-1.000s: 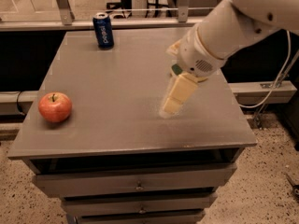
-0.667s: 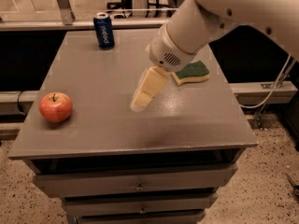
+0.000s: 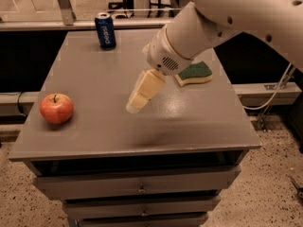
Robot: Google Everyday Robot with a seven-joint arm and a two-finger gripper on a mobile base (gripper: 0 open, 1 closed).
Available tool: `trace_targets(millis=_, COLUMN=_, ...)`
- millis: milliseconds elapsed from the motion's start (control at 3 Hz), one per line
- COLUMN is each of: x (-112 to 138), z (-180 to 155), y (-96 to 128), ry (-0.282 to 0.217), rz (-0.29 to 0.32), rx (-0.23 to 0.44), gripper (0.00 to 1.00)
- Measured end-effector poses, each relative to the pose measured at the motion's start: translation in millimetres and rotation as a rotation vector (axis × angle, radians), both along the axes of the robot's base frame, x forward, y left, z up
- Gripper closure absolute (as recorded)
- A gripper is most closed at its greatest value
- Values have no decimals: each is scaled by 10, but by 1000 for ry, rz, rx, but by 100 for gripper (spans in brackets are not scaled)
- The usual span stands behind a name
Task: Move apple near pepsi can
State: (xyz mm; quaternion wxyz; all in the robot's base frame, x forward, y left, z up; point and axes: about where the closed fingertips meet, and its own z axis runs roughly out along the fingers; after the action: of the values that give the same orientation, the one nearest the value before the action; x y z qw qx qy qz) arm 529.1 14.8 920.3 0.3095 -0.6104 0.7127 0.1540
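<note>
The red apple with a short stem sits near the left front edge of the grey table. The blue pepsi can stands upright at the table's back left. My gripper, with cream fingers pointing down and to the left, hangs above the middle of the table, well to the right of the apple and in front of the can. It holds nothing.
A green and yellow sponge lies on the right side of the table, partly behind my arm. The table has drawers below its front edge. A rail and chair legs stand behind the table.
My arm and gripper have swung left across the table toward the apple, uncovering the sponge. The apple and the can have not moved.
</note>
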Motion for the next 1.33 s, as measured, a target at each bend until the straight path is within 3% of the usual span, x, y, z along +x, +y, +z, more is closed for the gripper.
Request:
trace_targets(millis=333, x=120, z=-130, y=450, ry=-25, rz=74, rx=103, gripper=0)
trace_targets(millis=667, x=229, z=-270, y=1044, ry=-14, rz=164, rx=226, gripper=0)
trace_targets(millis=1000, x=215, z=-364, y=1469, ry=38, rz=229, rx=316, gripper=0)
trace_targets(millis=1333, x=97, z=-389, y=1730, ry=106, rz=283, rx=392, gripper=0)
